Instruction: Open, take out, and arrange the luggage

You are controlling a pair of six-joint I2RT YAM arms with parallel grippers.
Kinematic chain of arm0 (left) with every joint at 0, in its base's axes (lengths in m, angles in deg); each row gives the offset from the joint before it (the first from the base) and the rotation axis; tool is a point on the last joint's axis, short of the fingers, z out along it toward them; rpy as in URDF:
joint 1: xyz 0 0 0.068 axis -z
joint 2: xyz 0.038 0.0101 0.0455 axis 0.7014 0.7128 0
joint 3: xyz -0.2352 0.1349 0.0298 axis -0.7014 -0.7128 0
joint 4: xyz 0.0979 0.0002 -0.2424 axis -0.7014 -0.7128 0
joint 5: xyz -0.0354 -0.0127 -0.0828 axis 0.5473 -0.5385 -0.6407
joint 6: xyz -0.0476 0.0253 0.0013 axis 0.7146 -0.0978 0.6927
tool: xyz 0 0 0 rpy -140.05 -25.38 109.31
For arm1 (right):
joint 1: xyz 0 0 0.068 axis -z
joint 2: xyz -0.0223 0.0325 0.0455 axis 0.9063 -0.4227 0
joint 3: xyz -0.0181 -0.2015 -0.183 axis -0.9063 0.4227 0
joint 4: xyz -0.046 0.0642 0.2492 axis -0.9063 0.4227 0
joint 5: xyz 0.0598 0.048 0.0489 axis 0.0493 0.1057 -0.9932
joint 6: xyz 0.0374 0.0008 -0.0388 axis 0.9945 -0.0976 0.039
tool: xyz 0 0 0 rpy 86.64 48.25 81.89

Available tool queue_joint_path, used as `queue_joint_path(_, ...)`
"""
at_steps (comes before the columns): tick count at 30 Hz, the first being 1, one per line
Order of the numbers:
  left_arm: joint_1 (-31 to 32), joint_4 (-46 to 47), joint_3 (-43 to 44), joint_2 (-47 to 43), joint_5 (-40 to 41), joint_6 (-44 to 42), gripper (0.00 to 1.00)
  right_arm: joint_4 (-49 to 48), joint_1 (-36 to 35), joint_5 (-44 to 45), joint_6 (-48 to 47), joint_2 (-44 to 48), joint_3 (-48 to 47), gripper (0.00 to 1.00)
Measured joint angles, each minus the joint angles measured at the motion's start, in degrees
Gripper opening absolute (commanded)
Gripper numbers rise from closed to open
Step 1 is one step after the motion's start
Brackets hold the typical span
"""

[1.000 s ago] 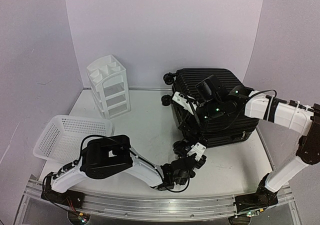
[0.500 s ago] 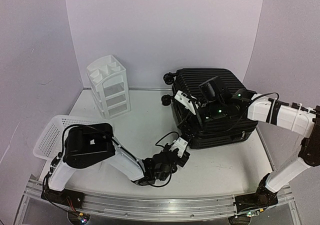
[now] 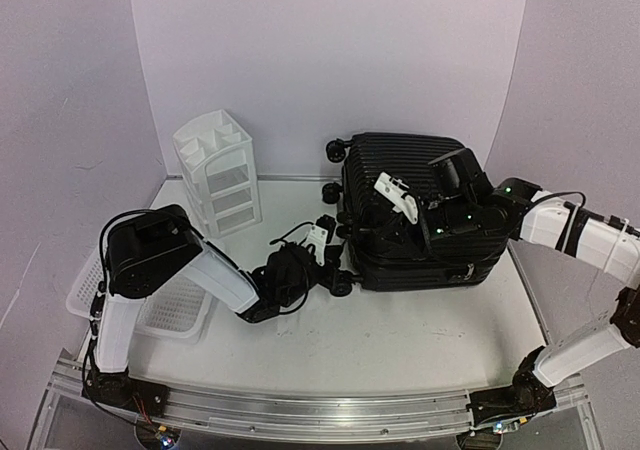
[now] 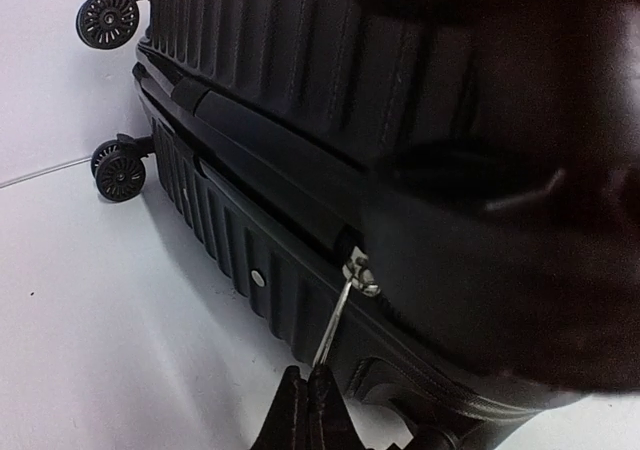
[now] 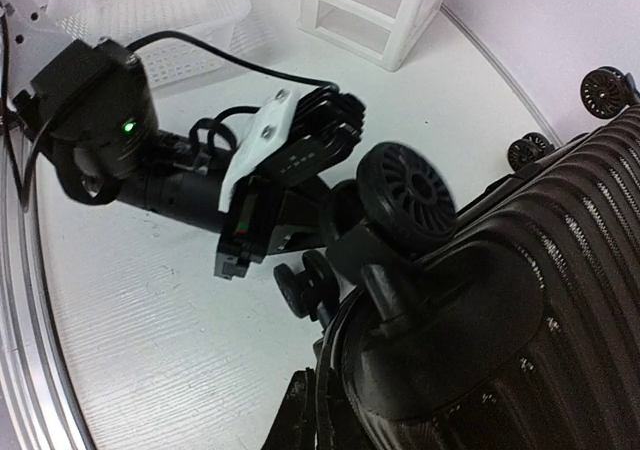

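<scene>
The luggage (image 3: 420,215), a big black ribbed hard-shell case, lies flat at the right middle of the table, its wheels (image 3: 336,153) pointing left. My left gripper (image 3: 335,255) sits low against its left side near the front corner wheel. In the left wrist view that gripper (image 4: 310,382) is shut on the silver zipper pull (image 4: 335,325), which hangs from the slider (image 4: 360,270) on the seam. My right gripper (image 3: 372,220) reaches over the top shell to the same side. In its own view it (image 5: 312,415) is shut on the thin edge of the luggage (image 5: 500,300) shell.
A small white drawer unit (image 3: 218,175) stands at the back left. A white mesh basket (image 3: 170,305) lies at the front left, partly under my left arm. Purple walls close in at the back and on both sides.
My left gripper swept from the luggage's front round its corner to the left side, still shut on the pull. The right gripper went from open to shut, and the case turned slightly.
</scene>
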Motion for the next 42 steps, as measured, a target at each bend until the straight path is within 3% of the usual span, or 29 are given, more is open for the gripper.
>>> queue_joint_path(2,-1.27,-0.70,0.31,-0.04,-1.38,0.59,0.00,0.15,0.00,-0.94,0.00,-0.44,0.00,0.02)
queue_joint_path(4,-2.27,-2.64,1.18,-0.07,-3.48,1.42,0.02,0.24,0.00,-1.14,0.31,-0.76,0.00,0.14)
queue_joint_path(5,-2.64,-3.52,1.73,-0.07,-4.35,1.88,0.08,0.33,0.00,-0.98,0.87,-0.79,0.00,0.26)
queue_joint_path(6,-2.91,-4.24,2.03,-0.17,-4.96,2.03,0.18,0.39,0.00,-0.61,1.49,-0.79,0.00,0.44)
queue_joint_path(8,-3.26,-6.23,1.95,-0.96,-5.29,2.56,0.49,0.42,-0.04,1.31,3.85,-0.72,-0.02,0.73)
queue_joint_path(10,-3.39,-7.74,0.42,-2.86,-4.79,3.48,0.68,0.61,0.09,4.02,7.04,-0.11,-0.02,0.94)
queue_joint_path(11,-3.41,-8.59,-0.98,-4.37,-4.52,3.74,0.74,0.63,0.04,4.85,8.46,0.72,-0.02,0.98)
queue_joint_path(15,-3.65,-13.53,-7.65,-13.46,-5.46,4.96,0.80,4.59,4.94,10.14,15.17,6.69,-1.29,0.98)
queue_joint_path(18,-3.72,-19.54,-10.36,-22.40,-8.61,6.14,0.84,10.71,16.48,12.02,20.41,7.56,-8.17,0.98)
queue_joint_path(23,-3.72,-27.89,-9.33,-33.03,-18.73,8.44,0.92,17.29,35.82,2.36,27.54,-1.75,-20.81,0.98)
queue_joint_path(28,-3.58,-34.62,-2.14,-32.76,-30.71,11.85,0.91,20.74,46.66,-9.64,33.75,-14.75,-23.61,0.98)
queue_joint_path(32,-2.97,-36.46,2.47,-30.18,-36.24,14.21,0.90,19.98,48.94,-11.10,35.01,-19.10,-23.56,0.98)
queue_joint_path(36,-2.64,-37.77,4.26,-27.61,-38.14,15.50,0.90,15.43,47.98,-13.14,38.12,-16.72,-18.80,0.98)
queue_joint_path(42,-2.99,-46.25,4.70,-28.24,-32.57,13.70,0.92,7.69,37.88,-7.61,41.99,-13.70,-13.07,0.98)
